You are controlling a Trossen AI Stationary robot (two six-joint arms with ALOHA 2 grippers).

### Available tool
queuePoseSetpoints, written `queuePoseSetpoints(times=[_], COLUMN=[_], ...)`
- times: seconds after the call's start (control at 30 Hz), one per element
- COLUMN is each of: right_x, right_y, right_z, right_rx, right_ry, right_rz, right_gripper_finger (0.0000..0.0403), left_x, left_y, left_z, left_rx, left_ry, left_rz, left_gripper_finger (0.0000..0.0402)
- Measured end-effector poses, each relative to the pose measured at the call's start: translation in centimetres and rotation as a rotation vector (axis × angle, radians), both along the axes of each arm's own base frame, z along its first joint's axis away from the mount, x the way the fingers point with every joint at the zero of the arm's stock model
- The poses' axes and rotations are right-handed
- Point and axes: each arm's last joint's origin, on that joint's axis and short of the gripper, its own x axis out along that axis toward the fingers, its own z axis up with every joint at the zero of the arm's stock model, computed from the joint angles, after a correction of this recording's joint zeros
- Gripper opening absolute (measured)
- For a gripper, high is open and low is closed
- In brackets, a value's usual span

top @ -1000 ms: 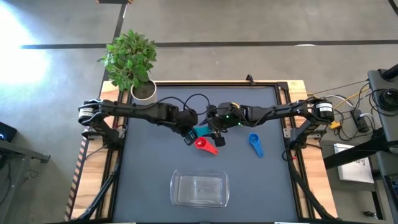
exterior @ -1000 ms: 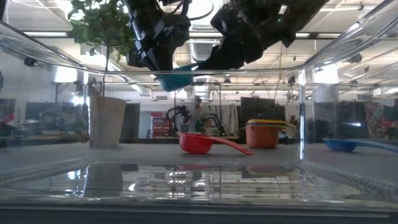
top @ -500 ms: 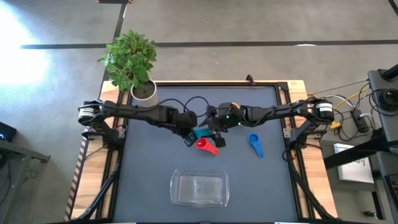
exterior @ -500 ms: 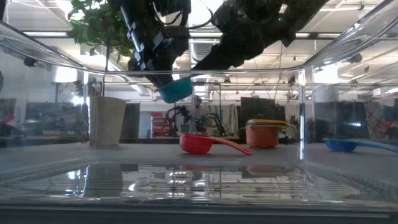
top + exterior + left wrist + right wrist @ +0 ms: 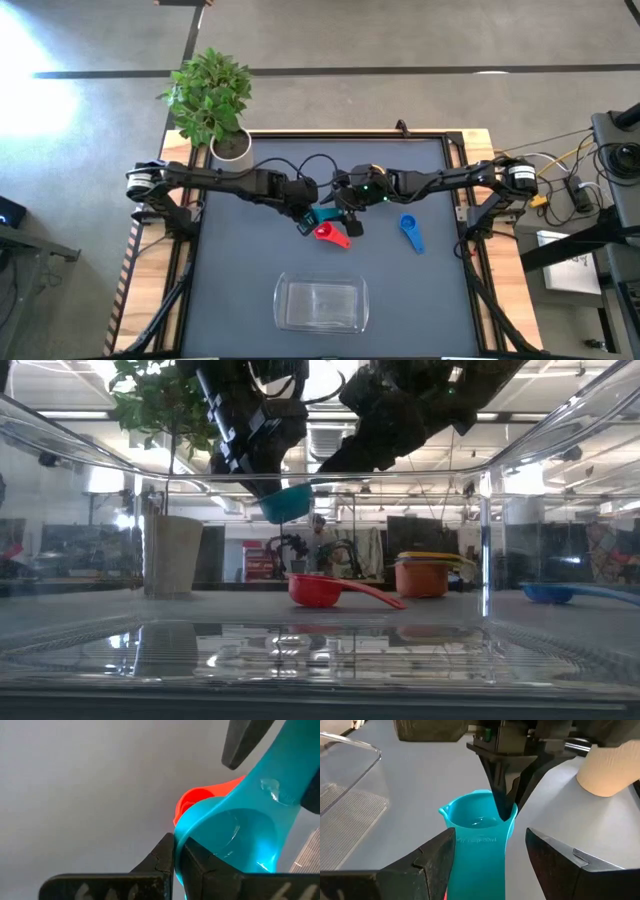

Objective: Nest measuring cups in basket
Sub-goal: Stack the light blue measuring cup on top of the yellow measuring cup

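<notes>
A robotics lab or workshop set in a large open industrial room. The overhead view shows a dark work table (image 5: pixel 240 300) in a wooden frame, standing on a bare polished concrete floor (image 5: pixel 400 40) marked with a dark line. Loose cables (image 5: pixel 575 185) and equipment (image 5: pixel 620 150) sit beside the table on the right. A potted plant (image 5: pixel 212 100) stands at one table corner. The table-level view looks into a wide hall with a high ceiling and long ceiling lights (image 5: pixel 60 395). A person (image 5: pixel 318 545) stands far back among machinery, too distant to make out.
</notes>
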Motion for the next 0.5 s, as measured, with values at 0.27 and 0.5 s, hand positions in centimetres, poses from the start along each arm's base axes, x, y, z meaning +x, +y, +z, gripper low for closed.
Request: queuePoseSetpoints(times=[0.27,0.5], right_x=[-0.07,-0.1], right_y=[0.01,0.0], right_z=[-0.08,-0.13], right_rx=[0.001,-0.019], right_ry=[0.013,0.016], right_rz=[0.0,0.006], right_gripper_finger=[0.0267,0.029], left_x=[0.04,0.06], left_y=[0.19,0.39], left_z=[0.04,0.05], left_rx=[0.0,-0.002], left_ry=[-0.006,-0.009], left_rz=[0.005,0.01], left_gripper_finger=[0.0,0.0])
